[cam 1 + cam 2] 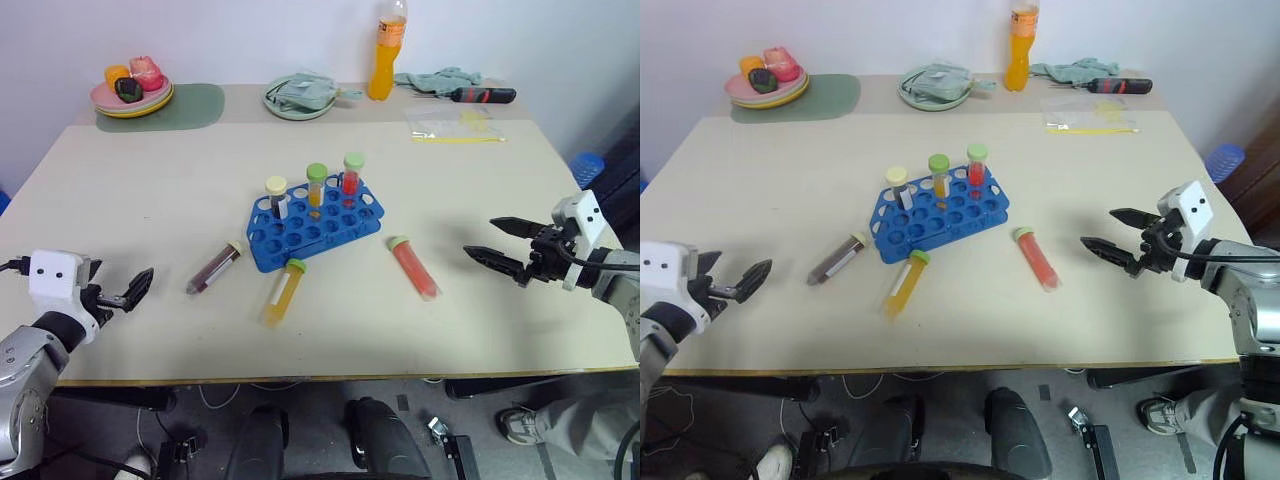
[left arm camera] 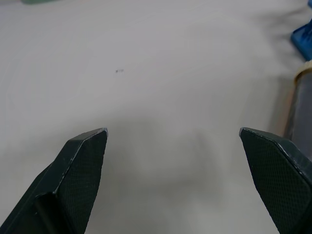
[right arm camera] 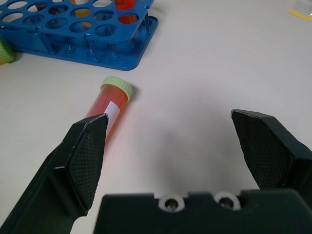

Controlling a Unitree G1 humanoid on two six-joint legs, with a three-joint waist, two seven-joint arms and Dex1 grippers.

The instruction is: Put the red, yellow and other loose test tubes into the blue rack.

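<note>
The red tube is lying flat on the table just toward the rack side of the right gripper, long axis running from its green cap near the rack toward the front edge; this arm is nearer. The blue rack is sitting mid-table, holding three upright tubes. Three are lying loose: red, yellow and a dark one, probably maroon. The left gripper is hovering near the front-left edge. Both grippers are gaping wide, holding nothing.

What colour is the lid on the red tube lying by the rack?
Light green lid, clearest in the right wrist view.
</note>
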